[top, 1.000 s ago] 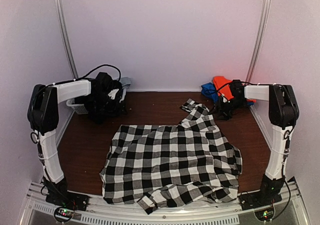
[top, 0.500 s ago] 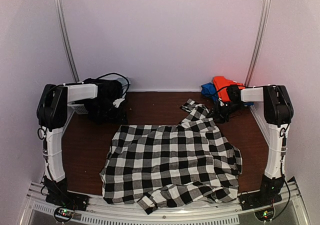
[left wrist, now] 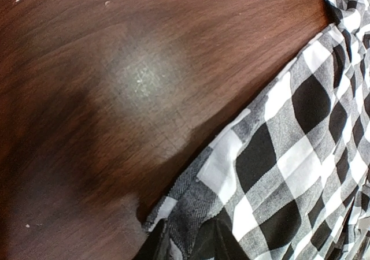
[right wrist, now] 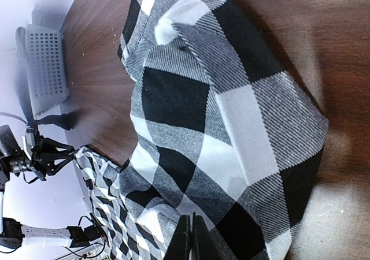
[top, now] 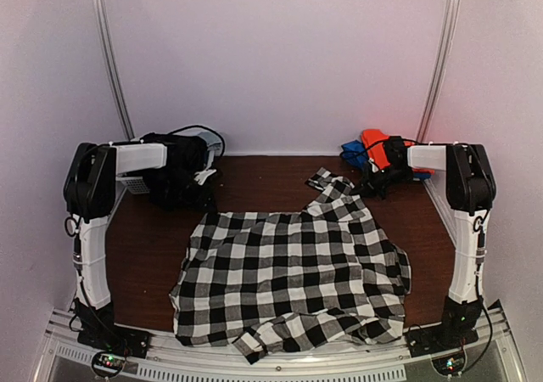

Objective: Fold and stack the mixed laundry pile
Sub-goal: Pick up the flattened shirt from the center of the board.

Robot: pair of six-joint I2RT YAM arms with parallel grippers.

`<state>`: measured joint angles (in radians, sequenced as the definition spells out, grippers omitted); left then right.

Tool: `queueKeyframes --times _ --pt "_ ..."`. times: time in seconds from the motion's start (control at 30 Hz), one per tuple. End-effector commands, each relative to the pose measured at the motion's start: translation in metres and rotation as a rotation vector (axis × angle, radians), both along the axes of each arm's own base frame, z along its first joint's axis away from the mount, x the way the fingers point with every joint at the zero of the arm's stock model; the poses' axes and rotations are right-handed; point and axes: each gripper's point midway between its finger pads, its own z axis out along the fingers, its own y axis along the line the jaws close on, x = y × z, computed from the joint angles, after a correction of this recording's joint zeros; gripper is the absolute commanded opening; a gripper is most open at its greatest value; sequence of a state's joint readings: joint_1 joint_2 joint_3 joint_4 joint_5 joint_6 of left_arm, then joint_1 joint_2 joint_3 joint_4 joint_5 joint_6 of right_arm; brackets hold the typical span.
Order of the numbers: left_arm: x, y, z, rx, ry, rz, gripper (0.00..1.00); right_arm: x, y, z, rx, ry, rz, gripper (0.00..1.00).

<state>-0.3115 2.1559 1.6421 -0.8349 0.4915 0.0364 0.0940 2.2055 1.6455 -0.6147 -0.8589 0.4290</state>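
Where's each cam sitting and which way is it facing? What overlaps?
Top external: above and behind the bases, facing down over the table and the spread checked shirt; left arm and right arm show.
Left wrist: close above the wood, facing a shirt edge; left gripper at the bottom edge.
Right wrist: low by the shirt's far sleeve, facing across toward the white basket and left arm; shut right gripper at the bottom.
Shared: shirt in all three; basket in top and right wrist.

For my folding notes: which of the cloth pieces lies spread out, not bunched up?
The black-and-white checked shirt, spread over the middle of the table. The orange-red piece and the blue one sit bunched in the far right corner.
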Motion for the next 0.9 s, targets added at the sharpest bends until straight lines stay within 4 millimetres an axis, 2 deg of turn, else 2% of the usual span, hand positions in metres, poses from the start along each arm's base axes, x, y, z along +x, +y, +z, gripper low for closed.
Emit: queueKeyframes --times 0.0,0.07,0.13,0.17,0.23,0.43,0.57,0.7,0.87 --pt "-0.001 -0.006 -0.003 -0.013 0.0 -0.036 0.3 0.011 -0.002 0.003 -0.011 -0.024 -0.002 0.0" --pt "-0.001 -0.005 -0.005 -0.006 0.002 -0.034 0.31 0.012 -0.003 0.003 -0.014 -0.024 0.0 0.0" --pt "0.001 -0.003 -0.006 0.009 -0.007 -0.033 0.25 0.013 -0.003 0.004 -0.019 -0.028 0.002 0.0" --pt "0.003 -0.002 -0.005 0.016 -0.014 -0.033 0.2 0.014 -0.004 0.004 -0.02 -0.029 0.002 0.0" --pt "0.01 0.0 0.0 0.03 -0.041 -0.024 0.0 0.018 -0.004 0.007 -0.021 -0.037 0.004 0.0" --pt "0.038 -0.003 0.038 0.013 -0.185 0.006 0.0 0.028 -0.013 0.028 -0.071 -0.091 0.026 0.0" --pt "0.045 0.003 0.061 0.036 -0.275 0.017 0.0 0.025 -0.028 0.05 -0.098 -0.152 0.024 0.0" --pt "0.041 0.011 0.063 0.071 -0.323 0.009 0.0 0.022 -0.043 0.059 -0.114 -0.18 0.01 0.0" --pt "0.03 0.015 0.059 0.077 -0.336 -0.012 0.0 0.013 -0.037 0.067 -0.075 -0.193 0.03 0.0"
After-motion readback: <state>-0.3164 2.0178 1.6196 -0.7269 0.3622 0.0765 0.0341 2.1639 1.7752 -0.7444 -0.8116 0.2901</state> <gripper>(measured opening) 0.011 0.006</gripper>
